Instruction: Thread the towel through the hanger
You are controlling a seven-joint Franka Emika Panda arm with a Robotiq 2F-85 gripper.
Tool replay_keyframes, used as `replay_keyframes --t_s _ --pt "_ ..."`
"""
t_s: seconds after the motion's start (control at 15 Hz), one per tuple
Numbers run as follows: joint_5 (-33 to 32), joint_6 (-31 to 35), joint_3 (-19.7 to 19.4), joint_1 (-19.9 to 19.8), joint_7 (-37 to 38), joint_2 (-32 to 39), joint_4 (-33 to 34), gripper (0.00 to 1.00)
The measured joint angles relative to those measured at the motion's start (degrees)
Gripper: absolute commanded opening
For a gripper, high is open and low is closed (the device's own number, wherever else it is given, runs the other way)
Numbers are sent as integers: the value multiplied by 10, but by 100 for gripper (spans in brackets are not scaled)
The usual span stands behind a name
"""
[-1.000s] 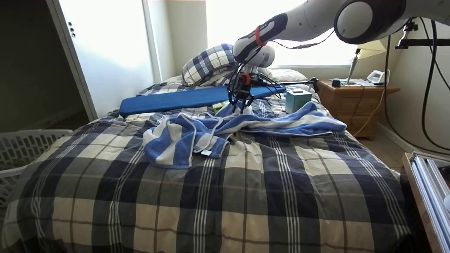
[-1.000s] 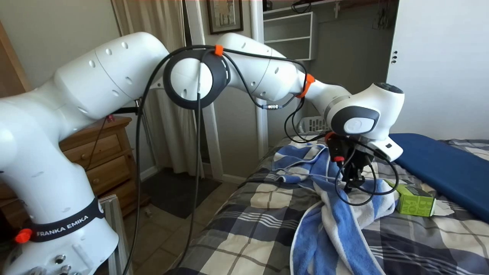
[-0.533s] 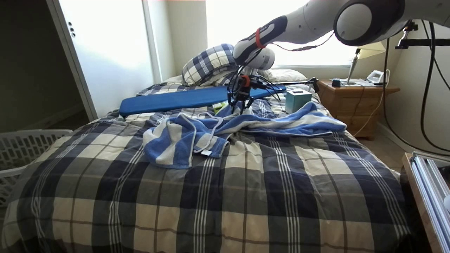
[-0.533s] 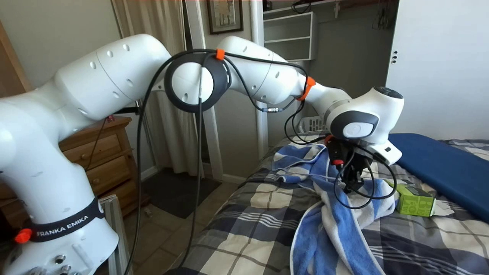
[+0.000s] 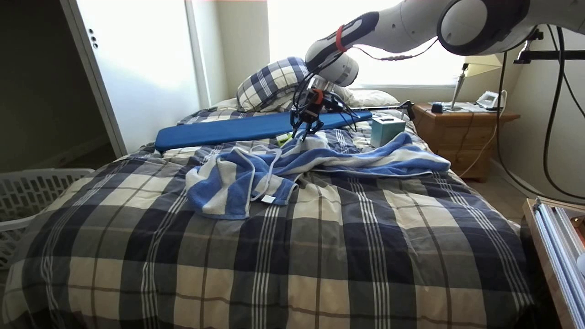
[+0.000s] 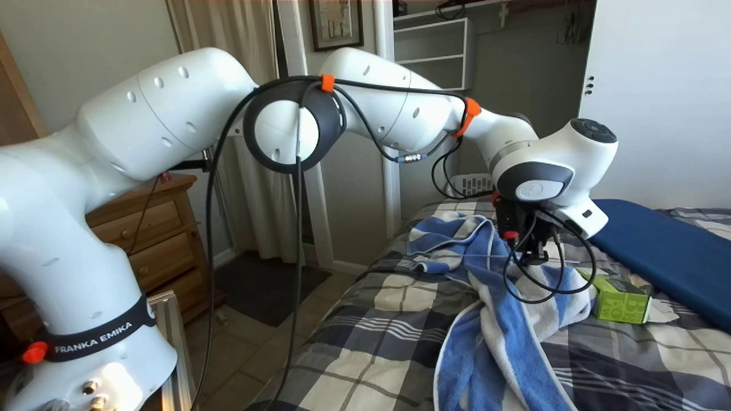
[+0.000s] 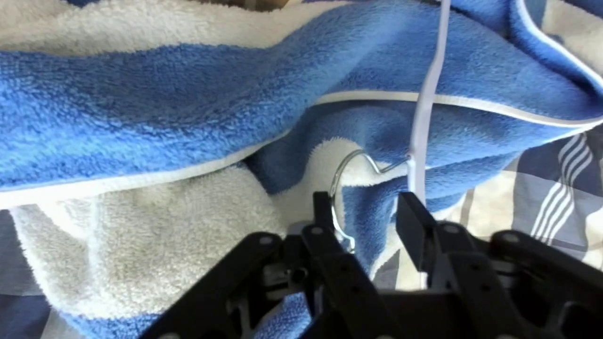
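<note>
The blue and white striped towel [image 5: 365, 160] lies bunched across the plaid bed, also in an exterior view [image 6: 502, 337] and the wrist view [image 7: 165, 99]. The white hanger [image 5: 273, 167] lies on the towel's left part; in the wrist view its white bar [image 7: 426, 103] crosses the towel, with its metal hook [image 7: 337, 181] between and under the fingertips. In an exterior view it is a thin pale line [image 6: 482, 255]. My gripper [image 7: 365, 207] is open above the hook, its fingers apart with nothing clamped. It shows in both exterior views [image 5: 299, 138] [image 6: 534, 260], just above the towel.
A blue ironing board [image 5: 228, 130] lies behind the towel. A green box [image 6: 621, 299] touches or nearly touches the towel's edge. A teal box [image 5: 387, 132] stands near the nightstand [image 5: 457, 132]. A white basket [image 5: 41, 192] is beside the bed. Cables loop around the wrist.
My gripper has risen and tilted, shifting slightly left in an exterior view. The hanger's near bar has shifted slightly left over the towel. The towel lies nearly the same.
</note>
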Motion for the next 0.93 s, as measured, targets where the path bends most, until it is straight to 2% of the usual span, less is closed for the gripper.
replay_keyframes --t_s 0.07,0.27,0.33,0.4,0.53,0.6,0.93 --pt "2 0 6 -4 -5 0 1 20" --pt "4 -1 21 -11 -13 0 3 31" --pt "4 -3 25 -13 -14 0 4 31" --pt "4 -7 27 -14 -15 0 4 9" --pt "4 -11 31 -14 -16 0 5 7" --pt "4 -11 33 -14 -16 0 5 1" --pt "4 -16 34 -14 -15 -2 6 1"
